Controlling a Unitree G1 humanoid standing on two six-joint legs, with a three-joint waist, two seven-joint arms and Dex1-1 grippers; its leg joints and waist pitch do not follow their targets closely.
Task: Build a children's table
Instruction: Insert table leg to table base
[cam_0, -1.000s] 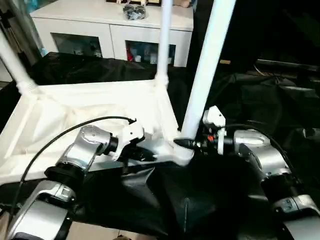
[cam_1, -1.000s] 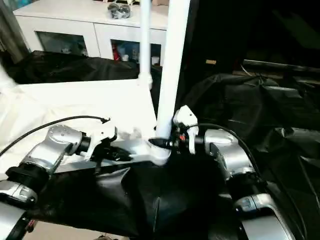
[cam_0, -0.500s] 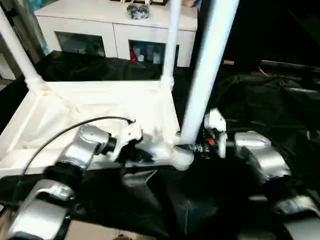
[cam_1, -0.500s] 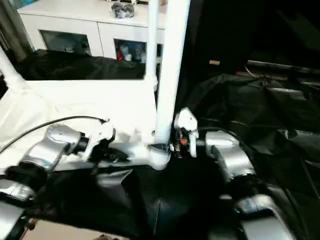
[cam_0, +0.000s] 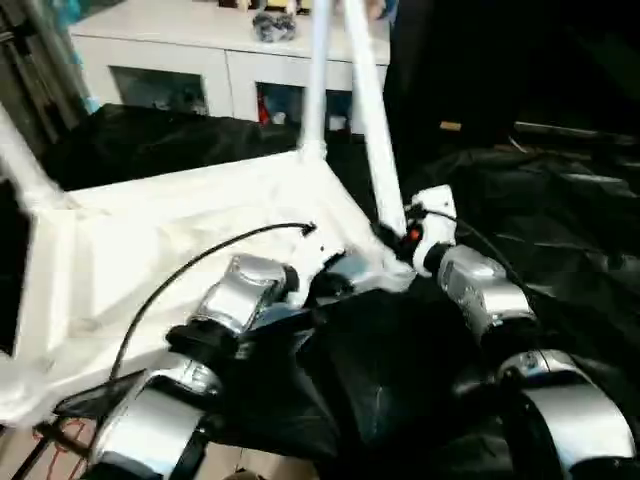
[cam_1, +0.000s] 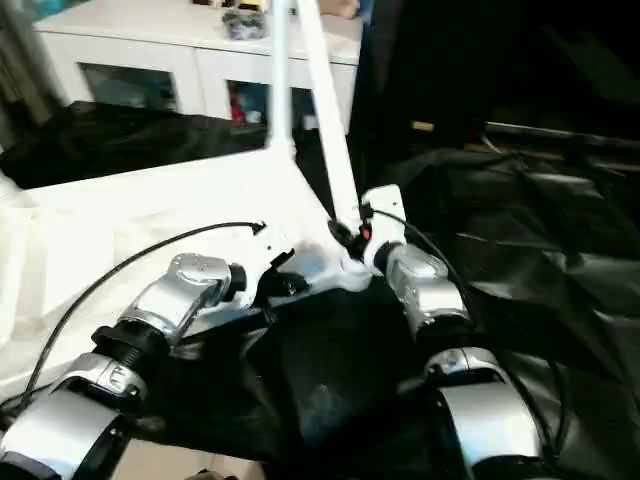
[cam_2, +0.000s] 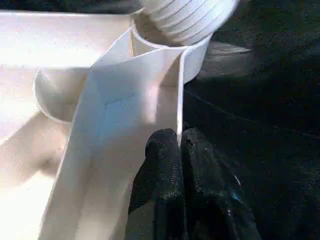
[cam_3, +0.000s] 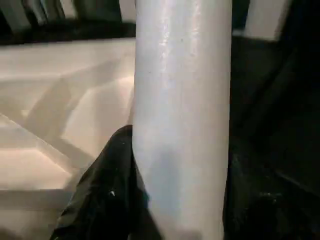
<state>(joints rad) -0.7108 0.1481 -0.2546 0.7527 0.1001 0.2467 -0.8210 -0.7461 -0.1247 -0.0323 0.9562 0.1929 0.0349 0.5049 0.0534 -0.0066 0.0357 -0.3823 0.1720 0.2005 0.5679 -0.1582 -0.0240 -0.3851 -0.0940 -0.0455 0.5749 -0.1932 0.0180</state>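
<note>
White plastic makes up the biggest thing on view, the table top (cam_0: 170, 240), lying underside up on a black cloth (cam_0: 560, 230) with its ribs and rim facing the camera. Behind it stands a white cabinet (cam_0: 230, 60) with glass doors. Two legs rise from the far side of the top, one at the far left corner (cam_0: 25, 165) and one at the far right corner (cam_0: 315, 80). A third leg (cam_0: 375, 120) leans out of the near right corner socket (cam_2: 192, 47), its ridged end sitting in the round opening. The right gripper (cam_3: 175, 200) is clasped around this leaning leg just above the socket, one black finger (cam_3: 107, 185) on each side of the tube. The left gripper (cam_2: 181, 150) is pinched tight on the thin rim wall of the top, just beside that same socket
</note>
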